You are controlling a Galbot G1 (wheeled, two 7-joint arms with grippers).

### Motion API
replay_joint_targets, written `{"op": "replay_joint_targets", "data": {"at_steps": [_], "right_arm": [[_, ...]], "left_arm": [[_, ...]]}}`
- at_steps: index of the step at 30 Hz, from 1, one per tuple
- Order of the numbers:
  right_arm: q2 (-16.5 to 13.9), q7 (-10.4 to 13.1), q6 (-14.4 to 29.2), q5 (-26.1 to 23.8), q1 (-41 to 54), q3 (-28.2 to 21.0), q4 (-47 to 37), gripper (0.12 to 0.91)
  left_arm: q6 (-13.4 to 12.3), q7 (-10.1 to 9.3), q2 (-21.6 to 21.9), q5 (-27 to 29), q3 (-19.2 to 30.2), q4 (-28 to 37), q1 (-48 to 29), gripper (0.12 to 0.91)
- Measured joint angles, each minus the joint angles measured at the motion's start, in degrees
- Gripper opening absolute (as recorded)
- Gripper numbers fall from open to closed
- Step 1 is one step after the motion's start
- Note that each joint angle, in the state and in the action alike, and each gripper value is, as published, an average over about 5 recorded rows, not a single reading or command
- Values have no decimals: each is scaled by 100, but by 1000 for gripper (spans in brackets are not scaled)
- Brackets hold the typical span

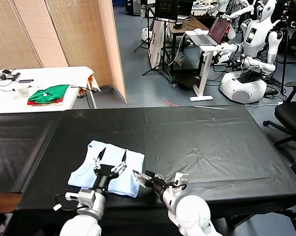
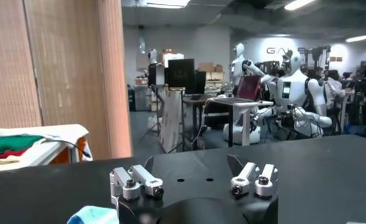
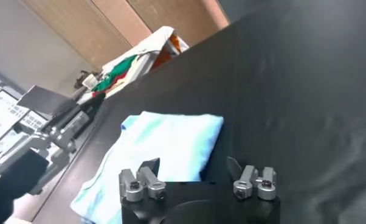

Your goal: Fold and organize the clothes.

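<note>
Head view: light-blue shirt (image 1: 111, 172) lay folded into a rough rectangle on the black table (image 1: 202, 142), near the front edge, left of centre. Left gripper (image 1: 111, 160) hovered over the shirt's near half, fingers spread wide, nothing between them; could not tell if the tips touched the fabric. Right gripper (image 1: 136, 175) sat low at the shirt's right front corner, pointing left toward it. Its fingers looked parted wide, and it was not pinching the cloth edge. A white side table (image 1: 44, 83) stood behind on the left, with a green and red folded garment (image 1: 48, 94) on it. Wooden screen panels (image 1: 64, 34) stood behind that. White humanoid robots (image 1: 253, 54) and a laptop on a stand (image 1: 209, 37) were in the back right.

Left wrist view: the left gripper (image 2: 195, 173) had fingers wide apart and empty, pointing out over bare black table (image 2: 317, 164). A small corner of the light-blue shirt (image 2: 93, 215) showed just below one finger. The green and red garment (image 2: 10, 147) lay on the far side table.

Right wrist view: the right gripper (image 3: 196, 173) showed fingers clearly apart, nothing between them. The light-blue shirt (image 3: 165, 146) lay flat just ahead of the fingertips, folded, edges fairly neat. The other arm (image 3: 43, 146) showed beside the shirt. The green and red garment (image 3: 119, 68) was far behind.
</note>
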Motion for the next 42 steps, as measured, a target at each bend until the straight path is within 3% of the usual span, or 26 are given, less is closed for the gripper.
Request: {"op": "replay_joint_targets", "data": {"at_steps": [3,6,10,13,20,27,30,32,37,42], "right_arm": [[67,-2,-1,-4,10,-31,-54,675],[101,-5,-3,-12,8,-34,-69,528],[69,9,-16,-13,-2,10,-48,275],[-5,29,-49,10,10,62,-26,163],[-291,7,-296,202,148,329,43,141],[-834,-138,-412,281,436,892,-48,141],[-1066,-207,-412,213,479,1095,-52,158],[-1180,-231,-413,141,462,1190,-21,215],[-1307,-224,-413,-62,319,1357,147,474],[-1320,-252,-413,-255,59,1556,400,782]], "left_arm": [[-20,-7,-15,25,-20,-8,42,907],[-45,-14,-34,64,-32,-21,80,907],[-84,-23,-69,104,-39,-28,108,907],[-115,-26,-115,136,-40,-21,123,907],[-192,-45,-174,187,-85,-12,194,907],[-228,-91,-207,184,-126,10,205,907],[-225,-108,-228,164,-118,14,200,907],[-224,-123,-237,135,-114,15,206,907],[-262,-162,-203,-72,-125,-25,278,907],[-517,-143,-130,-280,-183,-51,378,907]]}}
